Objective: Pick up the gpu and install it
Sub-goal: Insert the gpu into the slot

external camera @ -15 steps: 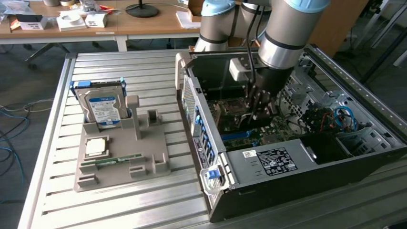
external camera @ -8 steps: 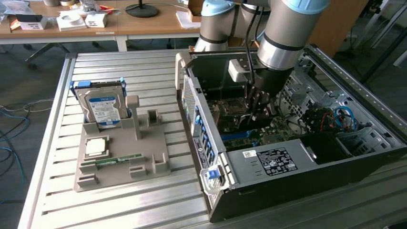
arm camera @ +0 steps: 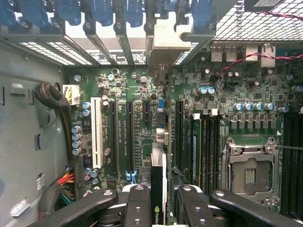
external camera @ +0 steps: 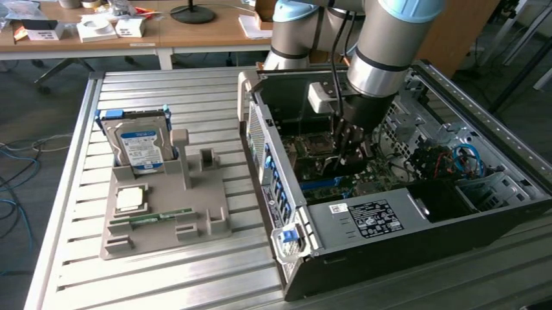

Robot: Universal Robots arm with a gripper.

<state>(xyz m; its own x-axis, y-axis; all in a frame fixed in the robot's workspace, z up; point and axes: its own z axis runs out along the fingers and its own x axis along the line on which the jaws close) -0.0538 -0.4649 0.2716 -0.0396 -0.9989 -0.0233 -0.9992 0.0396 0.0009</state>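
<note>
My gripper (external camera: 350, 147) is deep inside the open computer case (external camera: 388, 219), above the green motherboard (external camera: 328, 184). In the wrist view the gpu (arm camera: 159, 187) runs edge-on between the two black fingers (arm camera: 137, 205), which are shut on it. Its pale metal bracket (arm camera: 165, 42) reaches the rear slot openings of the case. The card hangs just above the motherboard (arm camera: 123, 90), in line with the long dark expansion slots (arm camera: 129, 137). In the exterior view the gpu (external camera: 345, 168) is a dark shape under the fingers.
A grey parts tray (external camera: 164, 236) on the slatted table holds a hard drive (external camera: 138, 145), a processor chip (external camera: 129, 197) and a green memory stick (external camera: 154, 218). Inside the case are blue slot latches (arm camera: 71, 12), a CPU socket (arm camera: 250, 172), memory slots (arm camera: 206, 151) and a cable bundle (arm camera: 64, 182).
</note>
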